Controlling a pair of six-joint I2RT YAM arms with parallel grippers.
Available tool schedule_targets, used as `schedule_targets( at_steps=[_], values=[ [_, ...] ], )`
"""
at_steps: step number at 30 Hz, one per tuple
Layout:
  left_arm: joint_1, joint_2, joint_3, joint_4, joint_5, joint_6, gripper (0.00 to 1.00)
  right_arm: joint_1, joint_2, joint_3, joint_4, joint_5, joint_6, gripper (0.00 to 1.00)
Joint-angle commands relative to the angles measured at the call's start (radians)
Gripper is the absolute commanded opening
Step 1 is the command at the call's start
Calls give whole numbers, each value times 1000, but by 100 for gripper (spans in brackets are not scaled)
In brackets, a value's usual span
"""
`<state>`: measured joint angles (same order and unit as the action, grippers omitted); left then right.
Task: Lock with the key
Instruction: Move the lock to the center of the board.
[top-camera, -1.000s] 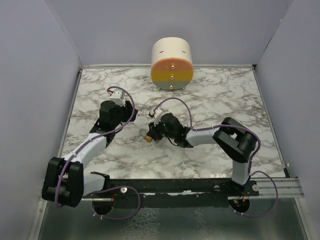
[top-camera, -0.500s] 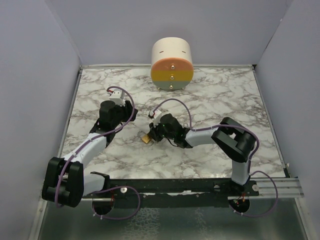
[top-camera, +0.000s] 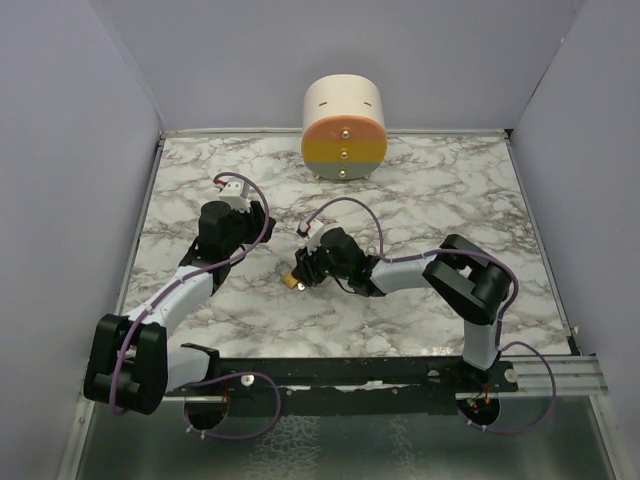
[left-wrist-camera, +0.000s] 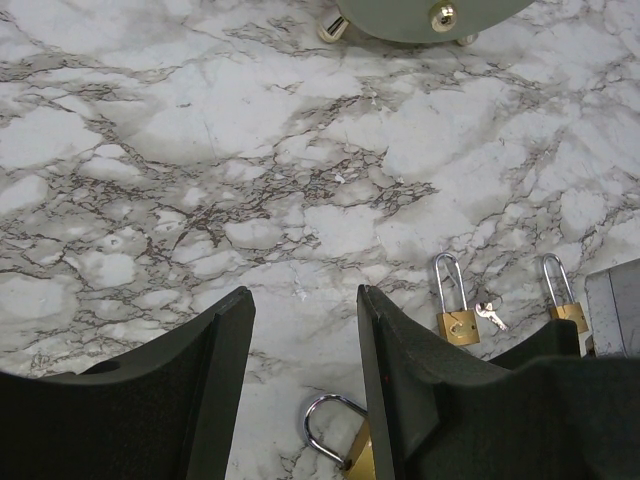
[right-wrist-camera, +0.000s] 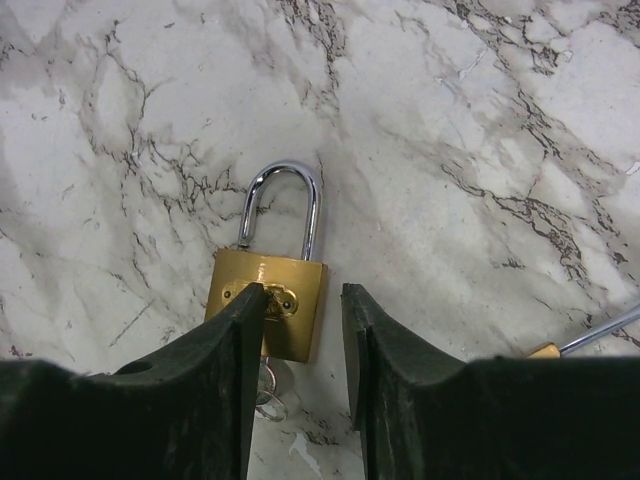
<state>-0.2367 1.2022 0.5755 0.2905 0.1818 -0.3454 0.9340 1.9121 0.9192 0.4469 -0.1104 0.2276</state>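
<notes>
Top cam: my R gripper (top-camera: 303, 272) sits low over the marble table (top-camera: 430, 200). Brass padlock (top-camera: 294, 284) lies right at its tips, on the side facing my L arm. L gripper (top-camera: 250, 215) is well apart from that padlock. Striped drum (top-camera: 344, 130) is far ahead of both grippers, not in play.

L wrist: L jaws half-wide and empty, bare marble btwn them. A shackle pokes out just under the gap. Two more padlocks lie out past my R-side finger, w/ a small loose key (left-wrist-camera: 490, 316) beside one. Can't match any of these to the one under my R jaws.

R wrist: R jaws at a narrow gap, over the padlock body, L-side finger overlapping its edge. Nothing clamped that I can see. Shackle (right-wrist-camera: 280, 200) lies ahead of the tips, both legs down at the body. Latched or not, can't tell. Key (right-wrist-camera: 266, 385) is behind the body, back btwn my fingers. Seated in the keyway or not, can't tell.

Progress (my read): padlock found, jaws lined up. Key not gripped, no turn evident. Left to do: pinch key, turn, check shackle holds. L gripper prob. needed to steady the body.
</notes>
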Motion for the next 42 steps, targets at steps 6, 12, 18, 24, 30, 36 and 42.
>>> schedule_targets(
  at_steps=[6,12,18,24,30,36,42],
  values=[
    [7,-21,-8,16,-17,3,49,8,61,24,-89,-72,7,37],
    [7,-19,-6,15,-16,3,49,9,83,78,-104,-62,-6,36],
    [7,-32,-8,15,-16,0,49,8,124,172,-153,-4,-34,35],
    [7,-54,-11,15,-19,-11,49,8,148,231,-189,55,-42,37],
    [7,-86,-22,13,-64,-19,49,8,103,214,-146,75,-46,45],
    [7,-141,-21,-29,-201,-42,50,8,78,237,-142,86,-69,45],
    [7,-178,-11,-75,-261,-33,50,8,88,277,-157,68,-101,41]
  ],
)
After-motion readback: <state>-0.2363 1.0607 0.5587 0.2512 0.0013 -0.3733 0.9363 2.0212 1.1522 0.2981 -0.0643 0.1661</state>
